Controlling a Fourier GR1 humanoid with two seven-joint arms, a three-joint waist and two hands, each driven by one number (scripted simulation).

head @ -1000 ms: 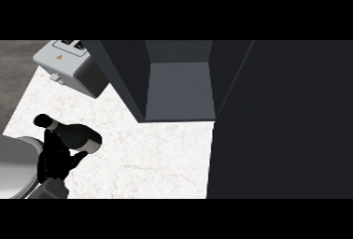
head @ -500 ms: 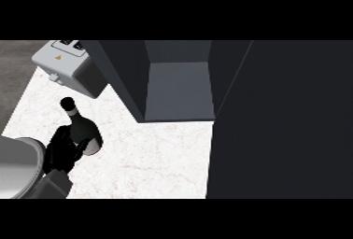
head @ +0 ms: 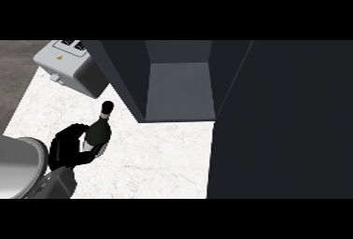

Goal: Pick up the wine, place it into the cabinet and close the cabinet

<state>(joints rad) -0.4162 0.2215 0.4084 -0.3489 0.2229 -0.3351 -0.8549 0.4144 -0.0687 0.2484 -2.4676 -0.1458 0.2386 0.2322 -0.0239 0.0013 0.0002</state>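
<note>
One dark glass wine bottle (head: pixel 100 127) with a pale band round its neck sits in the black left hand (head: pixel 69 148), whose fingers are curled round the bottle's lower body. The bottle's long axis runs nearly up and down the head view, tilted slightly, with the capped neck pointing away from the robot toward the upper edge and the base hidden behind the fingers. No label or writing can be read on it. It is held over the white marbled counter top (head: pixel 151 158), at the left part of the view, just left of the dark grey cabinet (head: pixel 179 88).

That single cabinet stands open, its grey inner floor showing between two dark side walls; the bottle's neck is near the cabinet's left wall but apart from it. A wide dark panel (head: pixel 283 121) fills the right of the view.

Beyond the bottle, at the upper left, stands one light grey boxy toaster (head: pixel 66 65) with a small yellow mark on its top, too small to read. The grey left forearm (head: pixel 21 168) enters from the lower left edge
</note>
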